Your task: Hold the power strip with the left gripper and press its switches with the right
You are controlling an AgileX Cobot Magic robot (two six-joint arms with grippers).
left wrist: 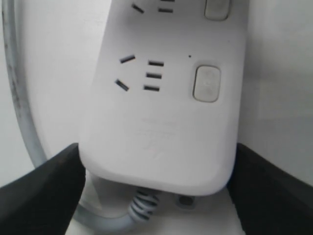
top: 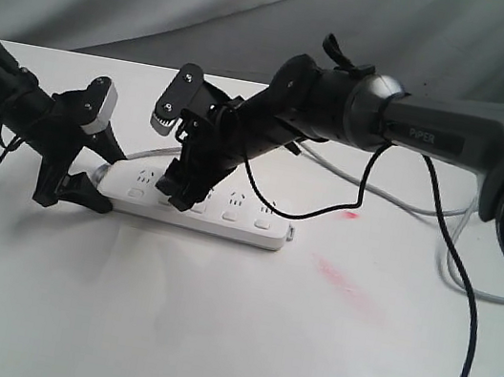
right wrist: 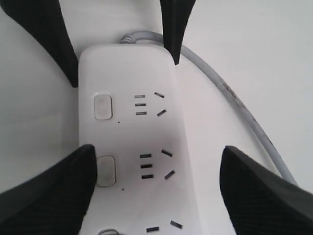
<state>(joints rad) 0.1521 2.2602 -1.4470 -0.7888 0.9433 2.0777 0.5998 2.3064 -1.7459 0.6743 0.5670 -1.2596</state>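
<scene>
Fingers [left wrist: 39,196] of my left gripper [top: 72,192] pinched the power strip [top: 244,234] end, left of frame; right gripper [top: 183,194] spread wide, one finger at a switch [right wrist: 105,171].

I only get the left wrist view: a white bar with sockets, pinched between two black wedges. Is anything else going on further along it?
Observer: Yes. The right arm leans down over the power strip, at the second socket set from your held end.
Operator: Is it grabbing the bar too?
Observer: No. Its jaws stand wide open: one finger sits right beside the second switch, the other hangs over the table past the strip's opposite edge.
Operator: Where does the cable go?
Observer: The grey cord runs behind the right arm and trails off toward the exterior view's right.
</scene>
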